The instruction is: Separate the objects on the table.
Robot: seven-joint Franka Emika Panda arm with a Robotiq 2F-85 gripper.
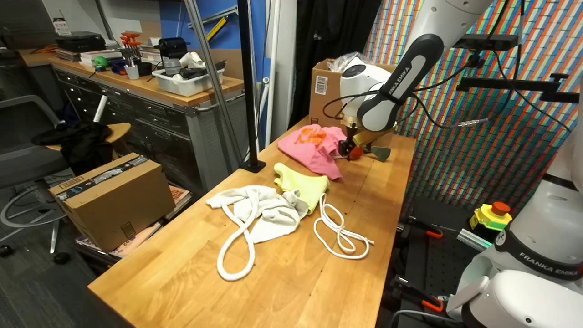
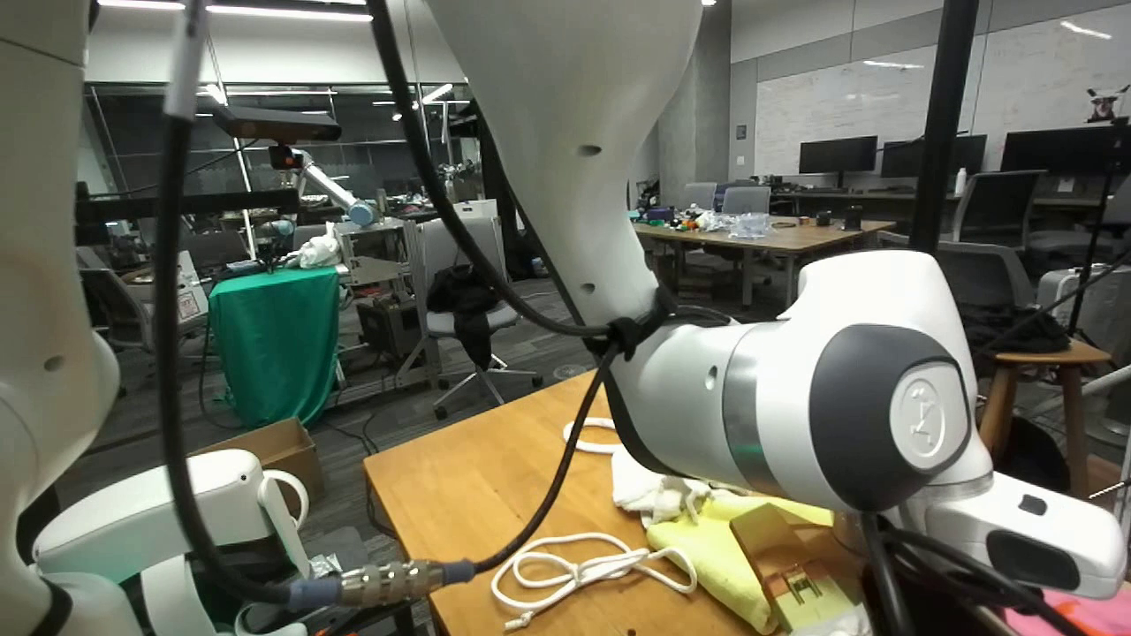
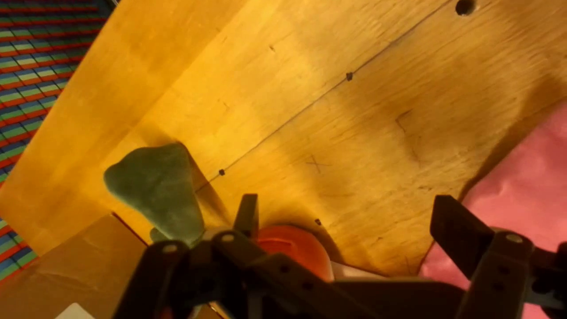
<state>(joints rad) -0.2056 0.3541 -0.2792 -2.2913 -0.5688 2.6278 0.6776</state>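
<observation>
2 black fingers point(image 3: 460, 232) stand spread on the released gripper point(image 3: 346, 204), near the pink cloth point(image 1: 316, 156), an orange object point(image 3: 297, 246) and a green object point(image 3: 161, 190). On the table point(image 1: 173, 278), a thick white rope point(image 1: 245, 227) overlaps the pale cloth point(image 1: 278, 218), which touches the yellow cloth point(image 1: 305, 182); a thin looped rope point(image 1: 340, 230) lies just beside.

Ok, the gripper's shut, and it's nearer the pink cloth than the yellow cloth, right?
Not shut: the wrist view shows the gripper standing wide open. It is nearer the pink cloth than the yellow cloth, as you said.
</observation>
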